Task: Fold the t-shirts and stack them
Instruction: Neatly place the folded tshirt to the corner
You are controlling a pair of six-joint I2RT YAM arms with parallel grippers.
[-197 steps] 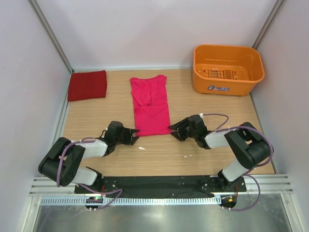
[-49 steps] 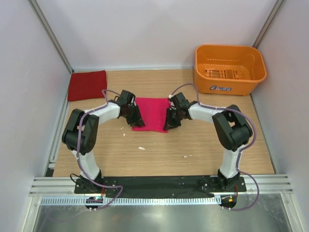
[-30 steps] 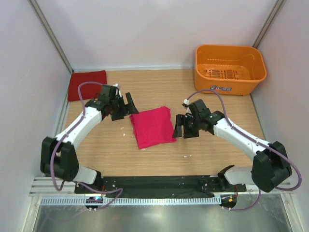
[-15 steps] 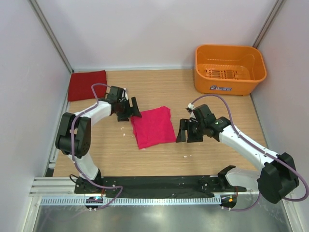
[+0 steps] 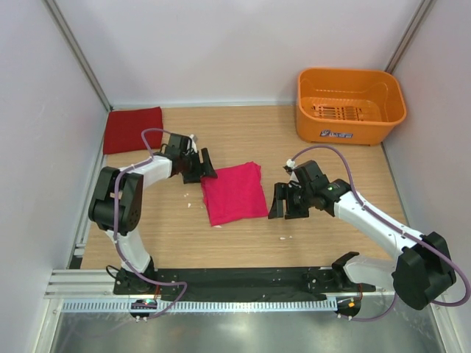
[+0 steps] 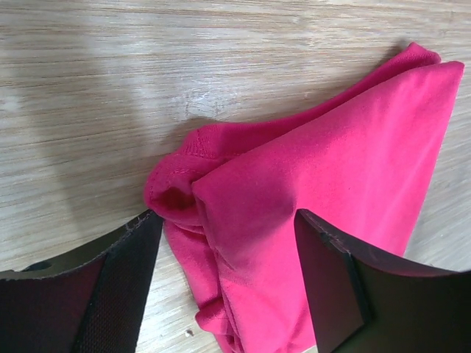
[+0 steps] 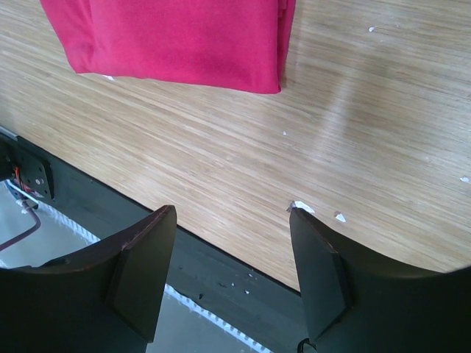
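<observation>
- Your left gripper (image 6: 228, 220) gapes around a bunched corner of the pink t-shirt (image 5: 234, 193); pinching one layer could undo the fold.
- Your right gripper (image 7: 232, 213) hangs open, empty, supporting nothing.

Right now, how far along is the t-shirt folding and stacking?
Done: crimson t-shirt folded in the far-left corner; pink t-shirt folded in the middle. In hand: left gripper, open, straddles the pink one's corner; right gripper open, apart from it. Left: stacking them.

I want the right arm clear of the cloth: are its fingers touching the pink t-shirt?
Apart. In the right wrist view, a strip of bare table separates the right gripper and its fingers from the pink t-shirt at the top.
</observation>
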